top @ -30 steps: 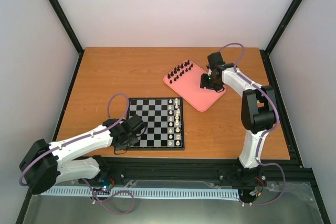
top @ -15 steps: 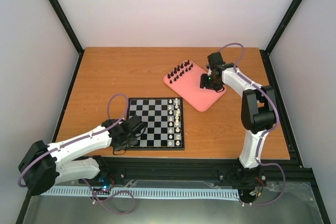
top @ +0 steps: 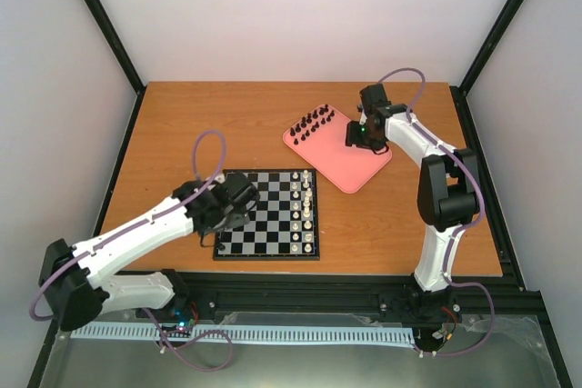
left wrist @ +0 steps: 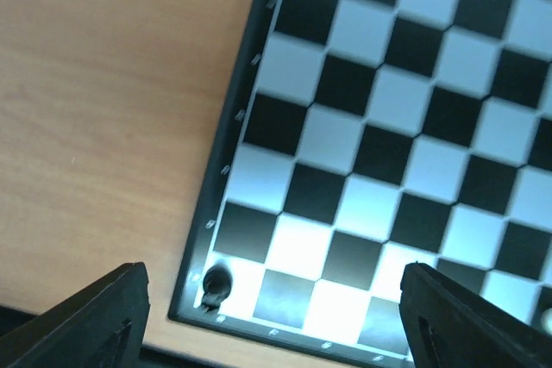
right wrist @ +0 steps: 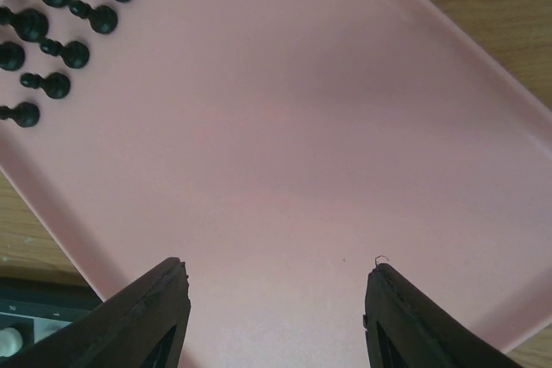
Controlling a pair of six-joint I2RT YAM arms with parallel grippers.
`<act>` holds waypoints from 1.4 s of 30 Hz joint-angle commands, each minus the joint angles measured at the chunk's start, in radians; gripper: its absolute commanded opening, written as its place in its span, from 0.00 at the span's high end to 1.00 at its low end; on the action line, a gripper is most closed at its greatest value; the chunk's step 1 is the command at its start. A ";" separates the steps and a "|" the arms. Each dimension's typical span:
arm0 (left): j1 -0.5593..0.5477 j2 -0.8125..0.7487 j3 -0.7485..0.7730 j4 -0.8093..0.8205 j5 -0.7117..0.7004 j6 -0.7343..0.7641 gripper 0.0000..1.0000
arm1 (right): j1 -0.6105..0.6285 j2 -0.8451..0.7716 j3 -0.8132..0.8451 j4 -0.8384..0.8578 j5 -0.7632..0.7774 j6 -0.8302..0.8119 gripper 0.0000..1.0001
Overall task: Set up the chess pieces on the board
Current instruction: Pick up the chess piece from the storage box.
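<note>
Wrapping up one placement, it seemed: black piece stood on the board corner square, left end effector wide, empty. Next move looked due from the left end effector, over at the pink tray: a centred pinch on one of the black chess pieces.

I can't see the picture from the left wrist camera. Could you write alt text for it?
A single tiny black chess piece stands on the corner square of the checkered board, seen from above. The left gripper hangs open around it, its two dark fingers at the bottom corners of the picture, with wooden table to the left.
</note>
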 commanded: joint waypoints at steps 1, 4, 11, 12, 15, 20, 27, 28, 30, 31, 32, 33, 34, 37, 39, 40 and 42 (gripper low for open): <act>0.047 0.097 0.162 -0.010 -0.056 0.195 0.18 | 0.006 -0.013 0.065 -0.027 0.007 0.011 0.34; 0.139 0.168 0.249 0.086 0.010 0.390 0.18 | 0.002 -0.008 0.118 -0.055 0.007 0.012 0.34; 0.351 0.504 0.655 0.238 0.183 0.793 0.19 | -0.027 -0.001 0.208 -0.077 0.010 0.039 0.34; 0.377 0.572 0.732 0.247 0.225 0.831 0.19 | -0.042 0.002 0.222 -0.082 0.006 0.044 0.34; 0.428 0.785 0.981 0.225 0.308 0.938 0.20 | -0.048 0.017 0.263 -0.098 -0.009 0.057 0.34; 0.457 1.105 1.374 0.150 0.420 1.035 0.23 | -0.051 0.043 0.327 -0.141 0.024 0.052 0.33; 0.473 1.257 1.448 0.224 0.580 1.053 0.35 | -0.067 0.111 0.412 -0.194 0.030 0.014 0.33; 0.471 1.260 1.438 0.239 0.586 1.052 0.36 | -0.069 0.116 0.411 -0.192 0.038 0.008 0.33; 0.466 1.261 1.418 0.268 0.585 1.052 0.36 | -0.077 0.129 0.414 -0.195 0.042 -0.002 0.33; 0.463 1.264 1.415 0.278 0.580 1.052 0.36 | -0.080 0.138 0.414 -0.197 0.039 -0.003 0.33; 0.461 1.271 1.415 0.284 0.576 1.052 0.38 | -0.083 0.144 0.414 -0.198 0.034 -0.006 0.33; 0.458 1.280 1.417 0.284 0.577 1.051 0.40 | -0.085 0.149 0.415 -0.200 0.034 -0.007 0.33; 0.456 1.288 1.420 0.286 0.577 1.050 0.42 | -0.086 0.155 0.413 -0.199 0.035 -0.009 0.33; 0.447 1.307 1.420 0.288 0.582 1.052 0.43 | -0.087 0.162 0.404 -0.196 0.040 -0.011 0.33; 0.440 1.318 1.421 0.294 0.585 1.055 0.45 | -0.087 0.164 0.397 -0.197 0.042 -0.012 0.33; 0.436 1.323 1.421 0.298 0.587 1.054 0.45 | -0.087 0.163 0.393 -0.195 0.043 -0.014 0.33; 0.429 1.335 1.426 0.302 0.586 1.050 0.45 | -0.088 0.166 0.389 -0.194 0.046 -0.016 0.33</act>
